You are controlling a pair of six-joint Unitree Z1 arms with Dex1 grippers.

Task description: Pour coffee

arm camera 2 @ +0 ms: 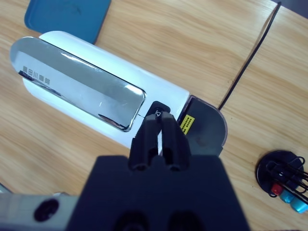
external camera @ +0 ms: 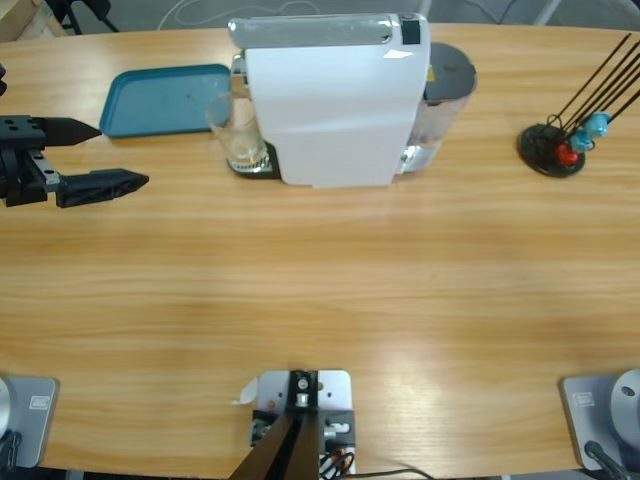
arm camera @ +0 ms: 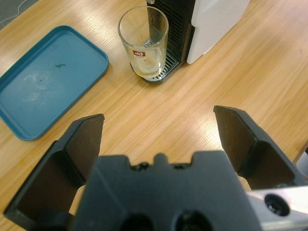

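A clear glass (external camera: 237,132) (arm camera: 144,42) stands on the drip tray of the white coffee machine (external camera: 335,110) (arm camera: 216,19) (arm camera 2: 82,96). A shallow layer of pale golden coffee (arm camera: 149,66) lies in its bottom. My left gripper (external camera: 122,155) (arm camera: 159,118) hovers open over the table, left of the glass and apart from it, holding nothing. In the right wrist view my right gripper (arm camera 2: 161,115) is shut above the machine's top, its tips over a small black button (arm camera 2: 157,108) beside the chrome lid (arm camera 2: 77,91). The right gripper does not show in the high view.
A teal tray (external camera: 160,98) (arm camera: 43,82) lies behind and left of the glass. The machine's grey water tank (external camera: 450,75) (arm camera 2: 207,130) sits at its rear. A black wire stand with coloured capsules (external camera: 552,148) (arm camera 2: 284,180) is at the far right; a black cable (arm camera 2: 248,60) runs nearby.
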